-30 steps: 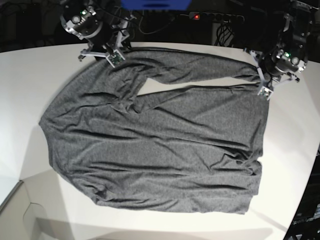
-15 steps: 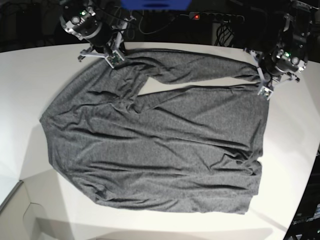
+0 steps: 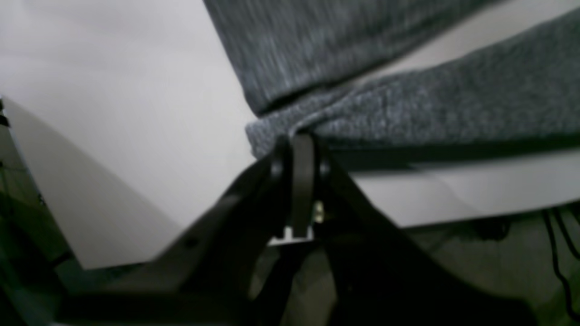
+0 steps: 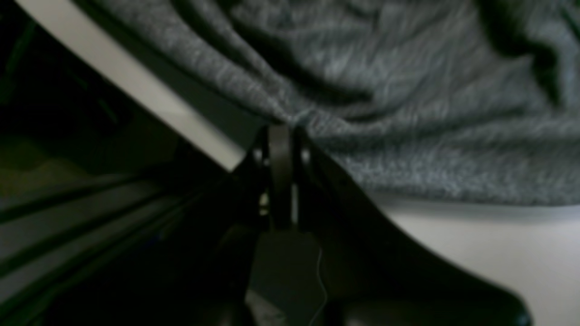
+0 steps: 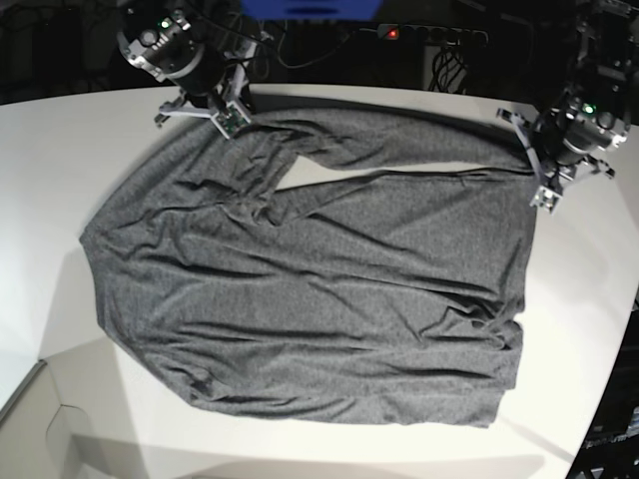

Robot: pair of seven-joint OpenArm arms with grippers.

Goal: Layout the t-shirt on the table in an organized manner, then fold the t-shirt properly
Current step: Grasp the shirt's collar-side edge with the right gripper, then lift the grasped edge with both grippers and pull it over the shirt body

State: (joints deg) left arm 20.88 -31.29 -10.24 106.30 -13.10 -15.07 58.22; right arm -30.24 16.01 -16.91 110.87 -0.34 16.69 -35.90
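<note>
Heathered charcoal-grey knit t-shirt [image 5: 310, 289], spread on white table [image 5: 60, 130]. Right gripper [image 4: 281, 131], at 11 o'clock, was newly clamped on its edge; left gripper [image 3: 302, 140], at 2 o'clock, was kept pinched on cloth. Spreading pull was judged ready.

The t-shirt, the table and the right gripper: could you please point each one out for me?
t-shirt [image 5: 310, 299], base view, middle of its body.
table [image 5: 40, 160], base view, bare white top.
right gripper [image 4: 280, 129], right wrist view, shut fingertips at the fabric edge.

Two black arms, right gripper [image 5: 228, 113] and left gripper [image 5: 544, 185] with light grey brackets, green LED on each round wrist housing, small green circuit board at right jaws, matte black wedge-shaped jaws, thin black cables trailing
</note>
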